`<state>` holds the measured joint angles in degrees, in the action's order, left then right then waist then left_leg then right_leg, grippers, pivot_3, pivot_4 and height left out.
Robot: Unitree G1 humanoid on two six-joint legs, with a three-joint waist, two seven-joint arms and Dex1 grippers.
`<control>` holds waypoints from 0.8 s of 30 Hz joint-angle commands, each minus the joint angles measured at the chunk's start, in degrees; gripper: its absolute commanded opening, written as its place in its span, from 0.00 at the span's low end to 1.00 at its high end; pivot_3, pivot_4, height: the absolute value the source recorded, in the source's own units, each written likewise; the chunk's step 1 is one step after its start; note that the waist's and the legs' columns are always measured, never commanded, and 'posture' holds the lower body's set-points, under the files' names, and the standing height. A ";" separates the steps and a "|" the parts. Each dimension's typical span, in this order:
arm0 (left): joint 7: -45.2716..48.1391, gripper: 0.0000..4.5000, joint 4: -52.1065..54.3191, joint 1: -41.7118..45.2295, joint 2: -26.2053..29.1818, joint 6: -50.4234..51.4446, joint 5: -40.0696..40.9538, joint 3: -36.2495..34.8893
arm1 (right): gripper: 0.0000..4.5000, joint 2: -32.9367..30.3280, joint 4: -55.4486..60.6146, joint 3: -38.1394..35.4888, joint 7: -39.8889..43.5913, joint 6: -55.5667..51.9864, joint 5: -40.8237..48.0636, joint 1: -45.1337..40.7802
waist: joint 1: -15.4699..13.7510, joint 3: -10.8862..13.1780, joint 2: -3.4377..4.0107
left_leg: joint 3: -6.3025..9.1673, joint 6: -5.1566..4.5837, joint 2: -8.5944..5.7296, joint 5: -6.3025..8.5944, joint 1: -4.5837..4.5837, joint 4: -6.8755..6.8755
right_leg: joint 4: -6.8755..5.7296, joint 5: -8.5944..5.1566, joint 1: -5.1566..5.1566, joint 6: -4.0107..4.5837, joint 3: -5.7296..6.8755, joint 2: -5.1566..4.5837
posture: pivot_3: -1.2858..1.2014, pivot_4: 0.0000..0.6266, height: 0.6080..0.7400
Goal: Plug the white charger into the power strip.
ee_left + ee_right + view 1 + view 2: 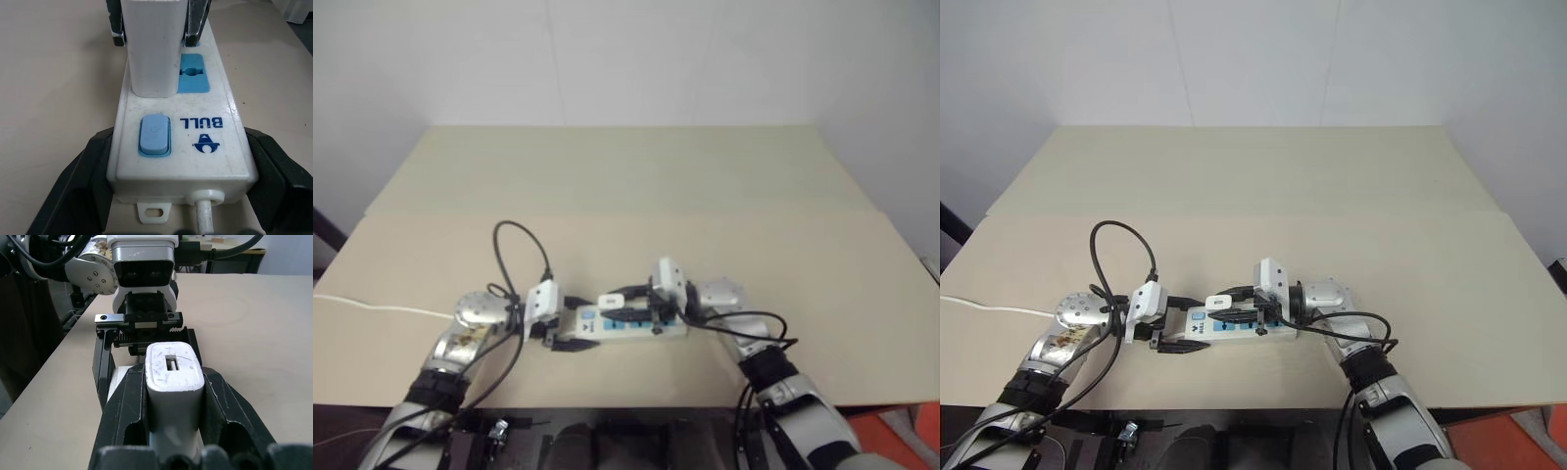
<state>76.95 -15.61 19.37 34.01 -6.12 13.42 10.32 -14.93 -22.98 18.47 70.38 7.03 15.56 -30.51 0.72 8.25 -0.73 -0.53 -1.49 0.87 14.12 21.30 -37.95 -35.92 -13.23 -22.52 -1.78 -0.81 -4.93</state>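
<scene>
The small white rounded-box charger (152, 46), smooth plastic with a slot in its outer end face, stands on the long white rectangular power strip (181, 147), seated over the socket next to the pale blue rocker switch (154, 134). "BULL" in blue letters and a small blue logo sit beside that switch. The strip's long axis runs left to right across the pale beige matte surface (636, 186), its thin white cord (205, 215) leaving at the left end. The right end effector (173, 396) is clamped on the charger's sides. The left end effector (181, 161) is closed on the strip's cord end.
</scene>
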 commanded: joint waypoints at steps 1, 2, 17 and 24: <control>0.56 0.73 1.86 0.58 0.93 -1.17 0.48 -1.00 | 0.24 -2.82 -6.78 1.69 0.94 -5.35 -4.03 2.65 | 0.00 0.00 0.00 | 0.00 0.00 0.00 0.00 -0.03 0.02 | 0.01 0.00 0.03 0.00 0.00 0.00 | 0.52 0.24 1.00; 0.54 0.73 1.87 0.60 0.93 -1.16 0.47 -1.01 | 0.24 -2.82 -6.82 1.74 0.91 -5.50 -4.07 2.76 | 0.00 0.00 0.00 | 0.01 0.00 0.00 0.00 -0.04 0.02 | 0.01 -0.01 0.04 0.01 0.00 0.00 | 0.52 0.24 1.00; 0.75 0.73 1.25 0.79 1.05 -1.38 0.66 -1.28 | 0.55 -2.82 -4.81 1.26 -2.20 -1.67 -5.01 3.55 | 0.09 -0.12 -0.20 | 0.28 0.01 0.01 0.00 -0.15 0.05 | 0.02 -0.02 0.13 0.01 0.00 0.00 | 0.52 0.24 1.00; 1.21 0.73 1.32 1.24 1.02 -0.77 1.01 -1.12 | 0.99 -4.11 -3.49 2.12 -1.87 -0.90 -6.55 2.86 | 0.12 -0.31 -0.51 | 0.31 0.01 0.04 0.01 -0.20 0.08 | 0.02 -0.05 0.17 0.04 0.01 0.00 | 0.52 0.24 1.00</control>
<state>77.04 -15.96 19.38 34.20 -6.12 13.41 10.32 -16.58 -22.99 18.82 68.52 7.53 13.93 -30.04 0.84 7.94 -1.24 -0.22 -1.48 0.91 14.13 21.10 -37.88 -35.90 -13.28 -22.35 -1.74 -0.81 -4.93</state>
